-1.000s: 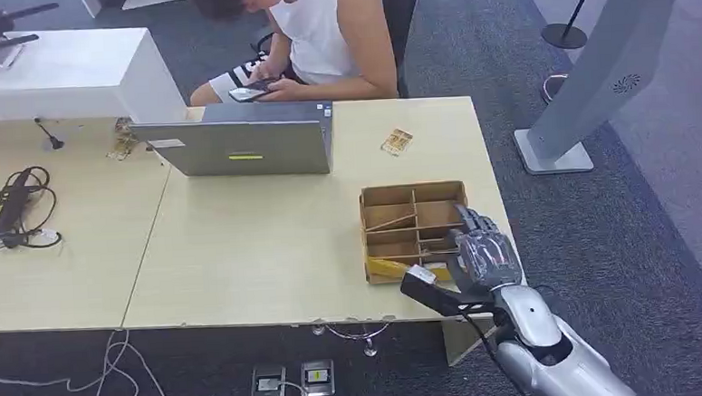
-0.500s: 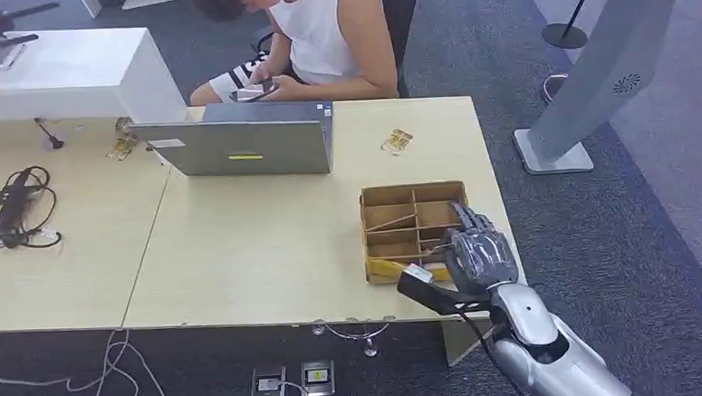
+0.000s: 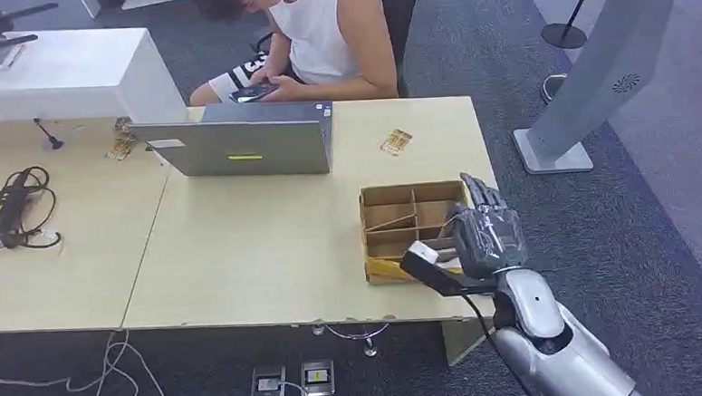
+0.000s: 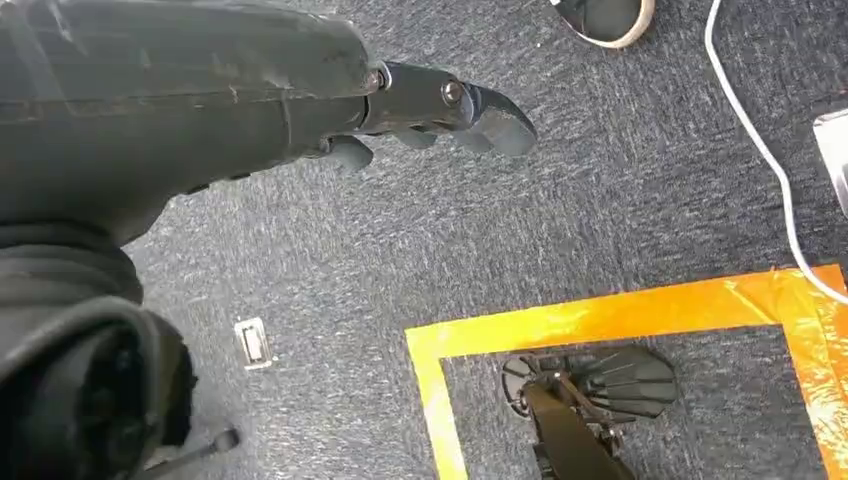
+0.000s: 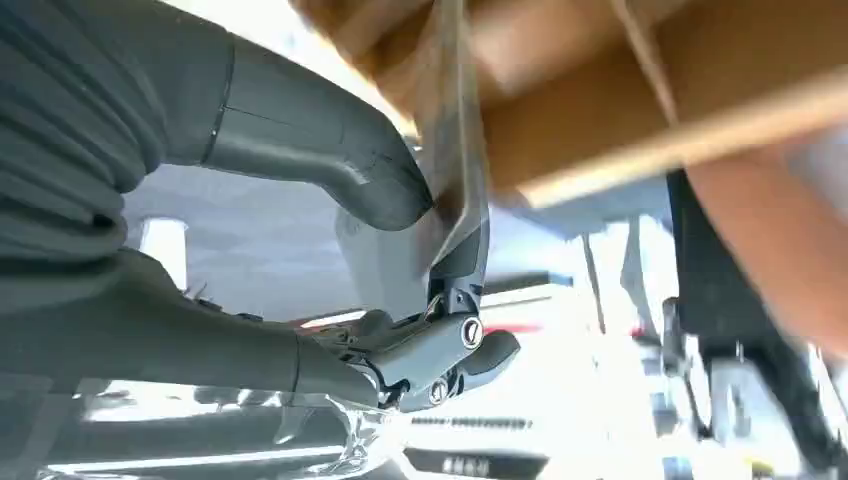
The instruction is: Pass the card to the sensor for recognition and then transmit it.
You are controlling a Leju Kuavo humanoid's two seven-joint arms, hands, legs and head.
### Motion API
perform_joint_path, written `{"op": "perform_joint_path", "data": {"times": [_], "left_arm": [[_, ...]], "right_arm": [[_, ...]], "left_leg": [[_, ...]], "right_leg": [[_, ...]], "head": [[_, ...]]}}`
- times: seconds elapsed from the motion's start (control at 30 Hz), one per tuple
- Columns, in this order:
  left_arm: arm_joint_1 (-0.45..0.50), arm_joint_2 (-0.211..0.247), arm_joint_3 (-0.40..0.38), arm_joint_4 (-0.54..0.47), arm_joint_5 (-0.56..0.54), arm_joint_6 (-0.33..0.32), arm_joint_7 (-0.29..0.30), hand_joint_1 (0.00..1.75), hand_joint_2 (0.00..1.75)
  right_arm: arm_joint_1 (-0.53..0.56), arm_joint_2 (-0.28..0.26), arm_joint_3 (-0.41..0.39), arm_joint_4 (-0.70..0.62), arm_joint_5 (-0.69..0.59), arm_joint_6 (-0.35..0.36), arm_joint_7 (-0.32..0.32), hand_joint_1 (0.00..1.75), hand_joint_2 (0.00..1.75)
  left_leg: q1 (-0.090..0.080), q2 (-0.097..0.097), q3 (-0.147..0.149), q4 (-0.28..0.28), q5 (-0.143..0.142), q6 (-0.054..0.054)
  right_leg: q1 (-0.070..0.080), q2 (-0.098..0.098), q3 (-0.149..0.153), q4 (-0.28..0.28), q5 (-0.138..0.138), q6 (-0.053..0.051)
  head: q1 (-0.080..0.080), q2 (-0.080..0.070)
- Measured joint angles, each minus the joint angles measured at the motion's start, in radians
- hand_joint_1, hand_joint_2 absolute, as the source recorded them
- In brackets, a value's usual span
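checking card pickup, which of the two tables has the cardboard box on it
The right table, the one with the laptop; the cardboard box sits at its near-right corner by the right hand.

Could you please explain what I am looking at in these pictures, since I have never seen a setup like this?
This is a humanoid robot with two silver arms ending in many-fingered hands. The wide picture is taken from its head, looking down at a table. The other two come from cameras at its wrists.

On the table lie an open laptop, a cardboard box with compartments, a small card and a bundle of cables. A person sits behind the table, looking at a phone.

The right hand is at the box. Its wrist view shows the thumb pressed against a thin flat piece, probably a card, though it is blurred. The left hand hangs over the carpet, holding nothing.
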Motion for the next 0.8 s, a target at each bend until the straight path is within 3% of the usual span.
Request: {"op": "perform_joint_path", "data": {"times": [0.2,0.4,0.8], "left_arm": [[-0.005,-0.002,-0.007,0.0,-0.001,0.0,-0.004,0.0,0.0],[-0.042,-0.004,-0.018,-0.002,-0.013,0.0,-0.002,0.0,0.0],[-0.049,-0.008,-0.024,-0.007,-0.019,0.0,-0.001,0.0,0.0]], "right_arm": [[-0.059,0.002,-0.043,-0.088,0.008,-0.023,0.008,1.75,1.75],[-0.132,0.002,-0.062,-0.178,0.005,0.01,0.031,1.75,1.75],[-0.142,0.002,-0.077,-0.25,0.005,0.02,0.038,1.75,1.75]], "left_leg": [[0.0,0.0,0.001,0.0,0.0,0.0],[0.0,0.0,0.001,0.0,0.0,0.0],[0.0,0.0,0.001,0.0,0.0,0.0]], "right_leg": [[0.0,0.0,0.001,0.0,0.0,0.0],[0.0,0.0,0.001,0.0,0.0,0.0],[0.0,0.0,0.001,0.0,0.0,0.0]], "head": [[0.0,0.0],[0.0,0.0],[0.0,0.0]]}}
